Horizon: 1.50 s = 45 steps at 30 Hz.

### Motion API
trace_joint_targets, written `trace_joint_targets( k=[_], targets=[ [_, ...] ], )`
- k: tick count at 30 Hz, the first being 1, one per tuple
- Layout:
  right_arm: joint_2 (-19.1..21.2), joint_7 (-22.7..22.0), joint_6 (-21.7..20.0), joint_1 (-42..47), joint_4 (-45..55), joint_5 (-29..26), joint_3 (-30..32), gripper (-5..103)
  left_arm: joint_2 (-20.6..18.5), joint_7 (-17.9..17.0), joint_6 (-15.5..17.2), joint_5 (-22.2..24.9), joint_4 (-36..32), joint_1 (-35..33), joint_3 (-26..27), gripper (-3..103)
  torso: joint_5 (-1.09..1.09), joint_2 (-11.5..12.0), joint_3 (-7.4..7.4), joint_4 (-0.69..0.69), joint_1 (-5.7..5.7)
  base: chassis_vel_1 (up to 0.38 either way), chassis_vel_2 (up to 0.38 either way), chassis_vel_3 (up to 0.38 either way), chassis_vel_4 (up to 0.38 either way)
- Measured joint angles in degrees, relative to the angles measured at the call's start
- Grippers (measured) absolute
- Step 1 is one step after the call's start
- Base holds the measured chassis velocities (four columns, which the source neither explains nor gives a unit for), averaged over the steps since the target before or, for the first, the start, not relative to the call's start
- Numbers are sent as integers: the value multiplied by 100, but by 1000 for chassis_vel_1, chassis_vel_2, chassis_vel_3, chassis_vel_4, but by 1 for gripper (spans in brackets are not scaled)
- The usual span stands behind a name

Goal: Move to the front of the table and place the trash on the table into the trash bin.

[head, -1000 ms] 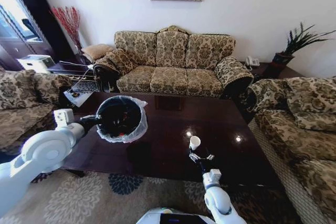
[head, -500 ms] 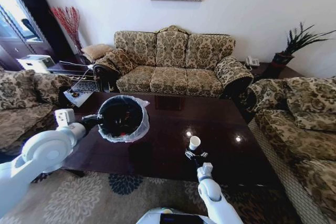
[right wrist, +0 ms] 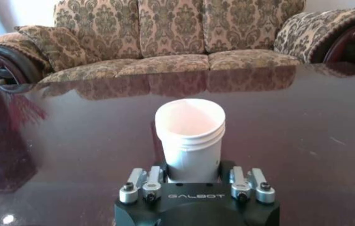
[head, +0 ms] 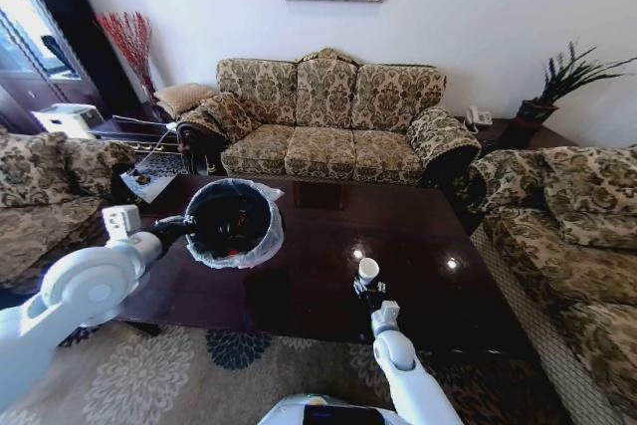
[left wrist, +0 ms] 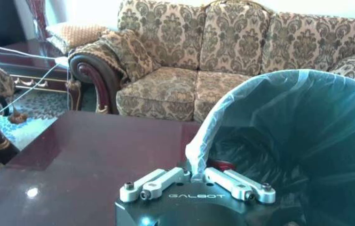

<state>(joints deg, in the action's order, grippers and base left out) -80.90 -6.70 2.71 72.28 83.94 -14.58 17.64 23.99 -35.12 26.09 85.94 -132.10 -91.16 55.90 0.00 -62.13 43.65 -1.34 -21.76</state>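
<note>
One white paper cup [head: 368, 270] stands upright on the glossy dark brown table [head: 418, 236], near its front edge, and my right gripper [head: 369, 291] has its fingers set on either side of the cup's base; in the right wrist view the ribbed rim and smooth tapered wall of the cup [right wrist: 190, 136] rise right between the spread metal fingers [right wrist: 143, 184], though I cannot tell whether they actually press it. My left gripper [left wrist: 197, 181] is pinched on the rim of the round black trash bin [head: 231, 221], gripping the thin, translucent crinkled liner [left wrist: 271, 122] folded over it, above the table's left part.
</note>
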Motion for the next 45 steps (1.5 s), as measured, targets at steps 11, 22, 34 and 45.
trace_joint_targets(
  k=[11, 22, 34, 45],
  targets=[
    [187, 164, -10, 331, 1184, -467, 75, 20, -32, -5, 8, 9, 23, -1, 32, 0, 2, 0, 0, 1, 0, 0, 0, 0, 0],
    [1205, 1321, -200, 297, 4788, -2178, -49, 11, -55, -10, 138, -1, 66, -53, -39, 0, 0, -1, 0, -1, 0, 0, 0, 0, 0],
    [1568, 2137, -803, -409, 5249, -2891, -1503, 10, -105, 110, 404, 81, -295, -137, -76, 0, 1, 0, 0, 1, 0, 0, 0, 0, 0],
    [1378, 1975, -903, -859, 4727, -1958, -2219, 7, -44, 144, 555, 173, -899, -274, -34, 0, 0, 0, 0, 0, 0, 0, 0, 0, 0]
  ],
)
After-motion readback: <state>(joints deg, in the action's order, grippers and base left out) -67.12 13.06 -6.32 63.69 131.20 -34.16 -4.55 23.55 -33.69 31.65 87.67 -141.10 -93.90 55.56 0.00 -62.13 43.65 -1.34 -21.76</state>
